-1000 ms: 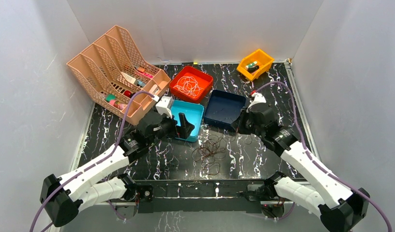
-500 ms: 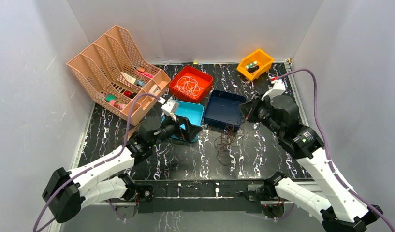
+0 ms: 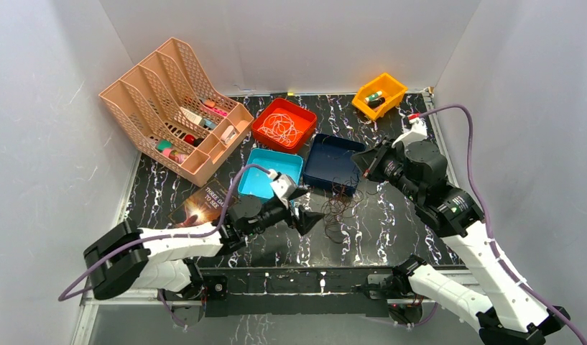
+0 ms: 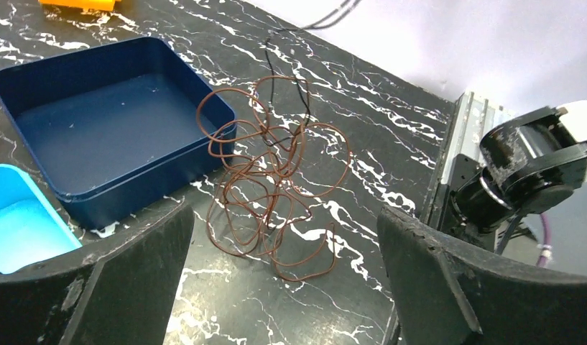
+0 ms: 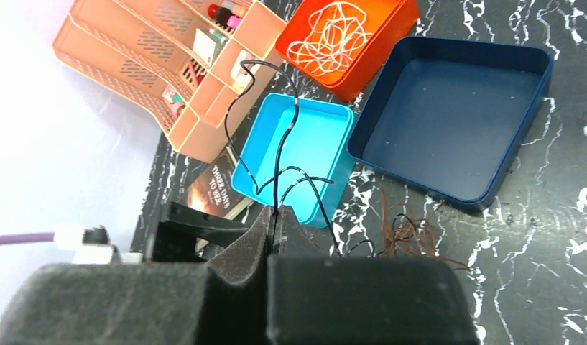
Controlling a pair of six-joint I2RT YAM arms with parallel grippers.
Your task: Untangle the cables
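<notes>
While right fingers (image 5: 253,231) clamp shut on the black cable (image 5: 276,167), left fingers (image 4: 128,282) stand wide open, facing the reddish-brown cable (image 4: 270,188) beside the navy tray (image 4: 103,129).

Three cables (image 4: 265,180), four bins (image 3: 333,162), one rack (image 3: 168,93), one book (image 3: 204,205)

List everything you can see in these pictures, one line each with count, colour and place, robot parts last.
organiser: one, peach, back left, small items in its slots
red tray: one, back centre
white cable: one, coiled in the red tray
light blue tray: one, in front of the red tray
navy tray: one, right of the light blue tray
yellow bin: one, back right, small items inside
booklet: one, dark, in front of the organiser
brown cable: one, tangled, beside the navy tray
black cable: one, held up
table: one, black marbled
left gripper: open, facing the brown cable
right gripper: shut on the black cable
</notes>
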